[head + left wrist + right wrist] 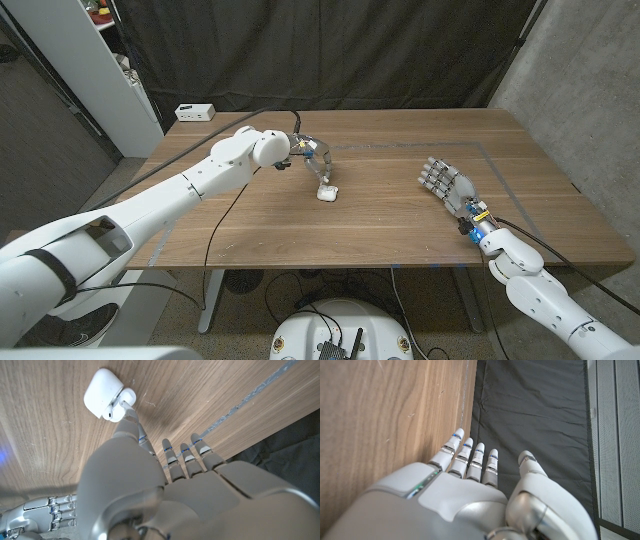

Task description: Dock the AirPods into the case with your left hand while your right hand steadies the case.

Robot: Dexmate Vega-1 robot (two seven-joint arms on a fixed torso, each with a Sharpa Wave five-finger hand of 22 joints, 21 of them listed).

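Observation:
The white AirPods case [326,192] stands near the middle of the wooden table [400,230]. In the left wrist view the case [102,394] shows its lid part open, with a rounded white piece [125,398] at the gap. My left hand [310,155] hangs just above and behind the case. The thumb and index finger [131,419] reach down and pinch the white piece at the gap, while the others are spread and hold nothing. My right hand [447,185] stands far to the right of the case, its fingers [470,457] straight, apart and empty.
A small white box [195,112] lies at the table's back left corner. A white cabinet [70,70] stands beyond the left edge and a dark curtain [330,50] hangs behind. A thin tape line [500,175] runs along the table's right side.

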